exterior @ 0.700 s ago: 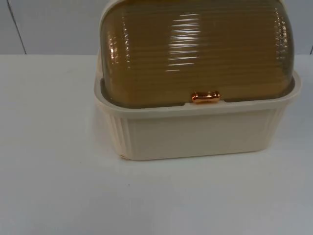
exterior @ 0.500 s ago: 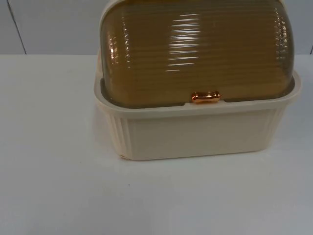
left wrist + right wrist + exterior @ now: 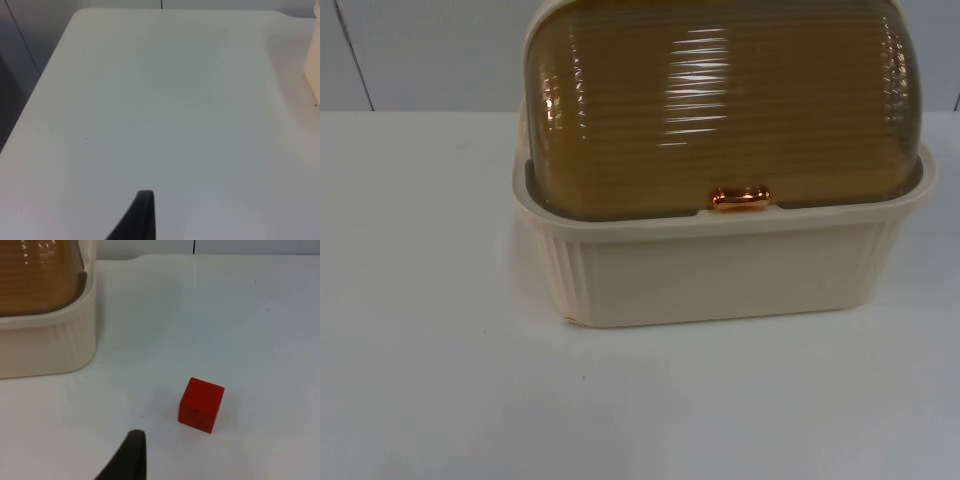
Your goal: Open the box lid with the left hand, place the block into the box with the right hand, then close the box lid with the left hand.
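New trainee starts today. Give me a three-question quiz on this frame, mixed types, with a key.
1. True or false: the ribbed amber translucent lid of the cream plastic box is shut.
2. Where is the small red cube? A) inside the box B) on the white table top, apart from the box C) in a gripper
3. Fill in: the lid's shiny handle is ___ coloured.

Key: 1 true; 2 B; 3 copper.
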